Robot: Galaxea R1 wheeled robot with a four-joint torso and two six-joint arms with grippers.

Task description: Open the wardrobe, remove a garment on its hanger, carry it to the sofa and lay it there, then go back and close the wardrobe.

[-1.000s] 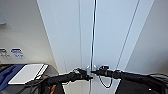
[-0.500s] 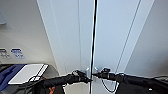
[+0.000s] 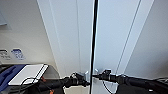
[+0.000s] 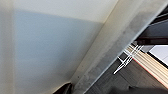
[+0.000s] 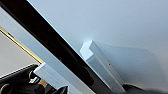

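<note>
A: We're right up against the wardrobe (image 3: 112, 37), two white doors filling the head view, a thin dark gap running down between them at about 12 o'clock to 6.

B: And both arms are in. Left gripper (image 3: 85, 81) comes from 8 o'clock and sits at the left handle (image 3: 86, 74), just beside the gap.

A: Can you call its grip?

B: No. It's a dark lump against the handle; clenched or released, I cannot tell. The left wrist view gives me door face and the door's edge (image 4: 117, 47), with a dark bit of the gripper at the bottom, no fingers to read.

A: Right side, then.

B: Right gripper (image 3: 96, 75) reaches in from 4 o'clock, tip at the right handle (image 3: 96, 71), touching or as near as makes no difference. Whether it's closed on it, again I cannot tell.

A: The right wrist view is close in, though.

B: It is: the right handle (image 5: 100, 62), a white block standing off the door, the black gap crossing diagonally, and the left handle (image 5: 50, 73) across it. Only a dark sliver of the gripper at the lower edge.

A: Doors?

B: A narrow slit between them, interior dark.

A: Off to the side?

B: At 8 o'clock, a white board (image 3: 27, 73) lying on something blue (image 3: 7, 75), with cables over it.
</note>
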